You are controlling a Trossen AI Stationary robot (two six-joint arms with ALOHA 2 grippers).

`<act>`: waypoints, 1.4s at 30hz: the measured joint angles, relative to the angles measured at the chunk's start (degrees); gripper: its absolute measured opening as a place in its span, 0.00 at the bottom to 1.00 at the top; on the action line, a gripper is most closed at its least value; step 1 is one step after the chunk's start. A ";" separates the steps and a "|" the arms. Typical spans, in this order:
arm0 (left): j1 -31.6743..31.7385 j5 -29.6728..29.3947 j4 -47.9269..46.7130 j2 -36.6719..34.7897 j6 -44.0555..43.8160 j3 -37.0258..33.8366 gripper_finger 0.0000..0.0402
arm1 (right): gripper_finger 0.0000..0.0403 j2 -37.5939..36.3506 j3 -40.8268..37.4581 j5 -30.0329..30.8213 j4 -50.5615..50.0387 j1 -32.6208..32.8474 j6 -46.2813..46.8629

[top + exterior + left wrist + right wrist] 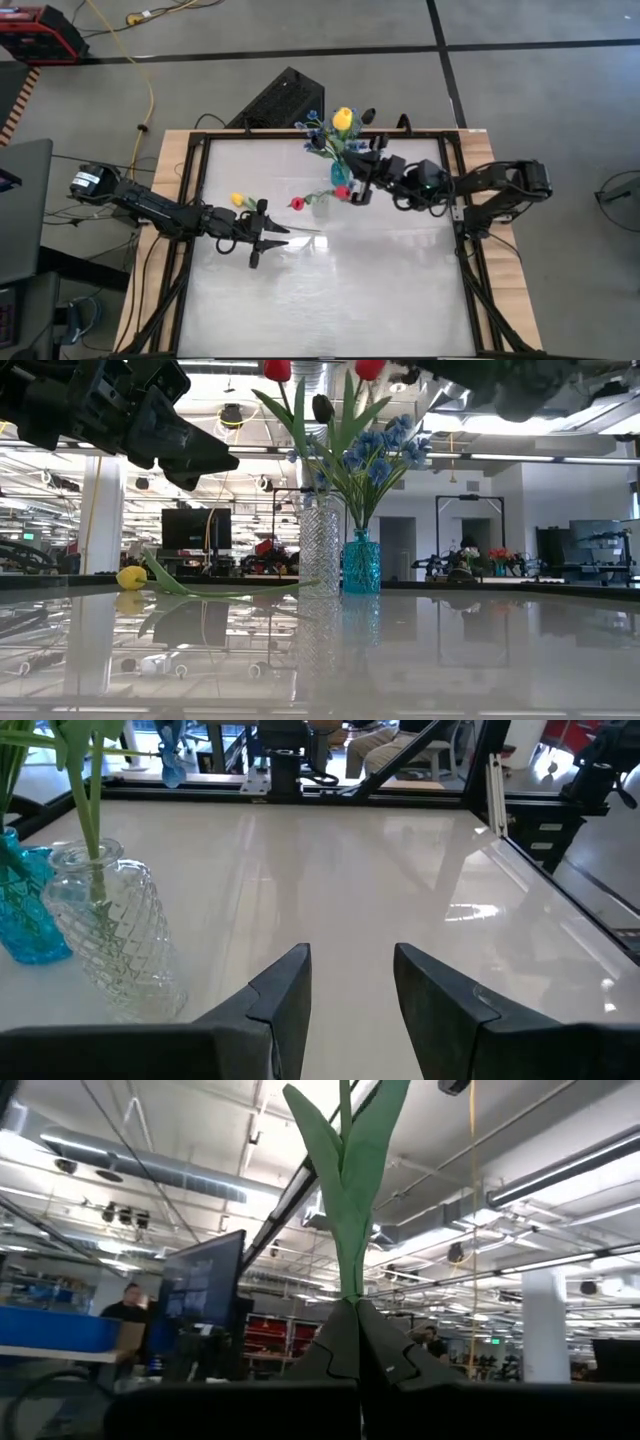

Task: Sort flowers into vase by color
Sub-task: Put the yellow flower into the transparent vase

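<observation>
A yellow tulip point(238, 199) point(131, 577) lies on its side on the table. A clear cut-glass vase point(320, 545) point(110, 935) holds two red tulips. Beside it stands the blue vase point(361, 563) point(340, 172) with blue blossoms point(385, 445) and dark blooms. My left gripper point(262, 238) point(350, 990) hovers open over the table, near the lying tulip. My right gripper point(358, 190) point(352, 1350) is shut on a yellow tulip point(342, 192) point(369, 368) above the vases. My right gripper pinches the yellow tulip's green stem point(348, 1285) between its two fingers, just below the leaves point(345, 1170). The stem stands roughly upright out of the shut fingertips. Its bloom is out of the wrist view, and I cannot tell where its lower end is.
A black frame point(190, 200) borders the white tabletop. Bare tabletop lies toward the near edge point(330, 300). A black case point(280, 100) sits beyond the far edge. People and benches show in the room behind.
</observation>
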 joint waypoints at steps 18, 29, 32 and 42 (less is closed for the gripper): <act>0.00 0.00 -0.55 0.00 0.31 0.00 0.33 | 0.04 15.25 10.82 -3.83 4.77 -2.25 8.14; 0.00 0.00 -1.33 0.02 0.10 0.00 0.33 | 0.04 20.74 10.78 -3.74 9.13 -3.39 12.74; 0.00 -0.02 -1.34 0.02 0.08 0.00 0.33 | 0.04 21.26 10.69 -3.74 10.05 -2.90 12.74; 0.00 0.00 -1.49 0.02 -0.42 0.00 0.33 | 0.04 21.26 9.47 -2.86 8.41 -2.89 12.96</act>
